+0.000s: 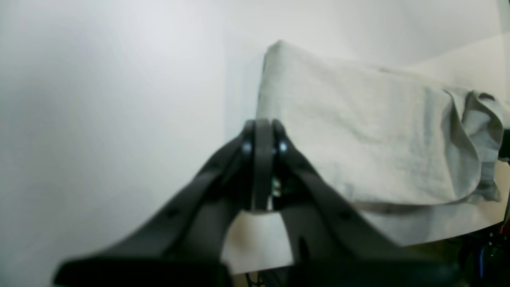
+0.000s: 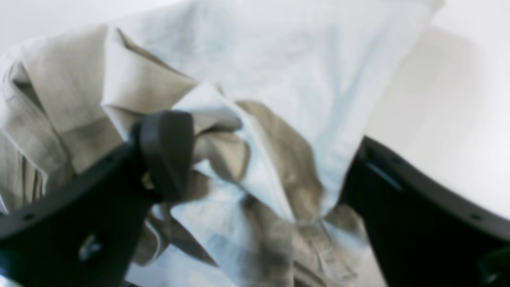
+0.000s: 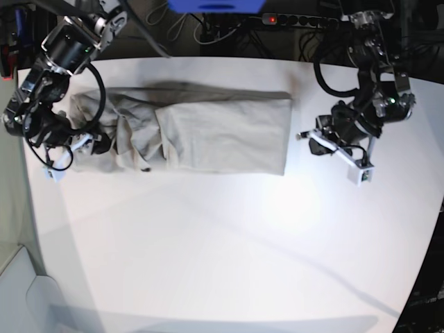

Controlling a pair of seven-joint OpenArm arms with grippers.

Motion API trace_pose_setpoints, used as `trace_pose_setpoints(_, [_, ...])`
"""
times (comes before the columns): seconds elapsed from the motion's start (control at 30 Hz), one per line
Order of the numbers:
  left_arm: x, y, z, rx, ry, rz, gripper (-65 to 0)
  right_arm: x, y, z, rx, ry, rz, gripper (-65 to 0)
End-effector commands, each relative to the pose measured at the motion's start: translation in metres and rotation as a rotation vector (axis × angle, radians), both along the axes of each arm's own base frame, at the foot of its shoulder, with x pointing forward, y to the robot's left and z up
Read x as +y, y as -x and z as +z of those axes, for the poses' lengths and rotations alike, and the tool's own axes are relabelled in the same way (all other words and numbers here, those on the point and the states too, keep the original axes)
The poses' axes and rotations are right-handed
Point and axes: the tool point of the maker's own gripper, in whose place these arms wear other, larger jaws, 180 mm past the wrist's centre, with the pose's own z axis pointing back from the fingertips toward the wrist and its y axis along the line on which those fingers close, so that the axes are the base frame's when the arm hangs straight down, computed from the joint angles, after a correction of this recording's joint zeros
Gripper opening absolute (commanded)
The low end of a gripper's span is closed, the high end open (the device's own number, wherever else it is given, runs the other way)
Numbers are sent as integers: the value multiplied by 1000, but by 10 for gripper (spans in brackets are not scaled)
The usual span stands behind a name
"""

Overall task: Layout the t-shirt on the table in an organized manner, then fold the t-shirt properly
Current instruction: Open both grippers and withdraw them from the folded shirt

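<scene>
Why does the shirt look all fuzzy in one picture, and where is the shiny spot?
Right wrist view: the shirt sits too close to the camera, so its folds and the open right hand blur. Base view: lamp glare brightens the table, and long faint shadows cross it. Left wrist view: the shut left hand looks soft too.

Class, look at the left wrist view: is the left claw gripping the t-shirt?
No. The left claw is shut on nothing, beside the t-shirt.
</scene>
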Motion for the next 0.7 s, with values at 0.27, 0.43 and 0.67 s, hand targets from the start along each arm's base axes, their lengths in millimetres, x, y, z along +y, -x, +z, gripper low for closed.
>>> trace_pose_setpoints(0.27, [3, -6, 9, -38, -9, 3, -650, 4, 14, -10, 74, 1, 19, -422])
trace_pose_setpoints(0.43, [16, -6, 11, -40, -10, 44, -650, 10, 18, -18, 99, -24, 27, -617])
trace_pose_setpoints(0.67, [37, -5, 11, -38, -22, 107, -650, 13, 21, -24, 120, -39, 28, -650])
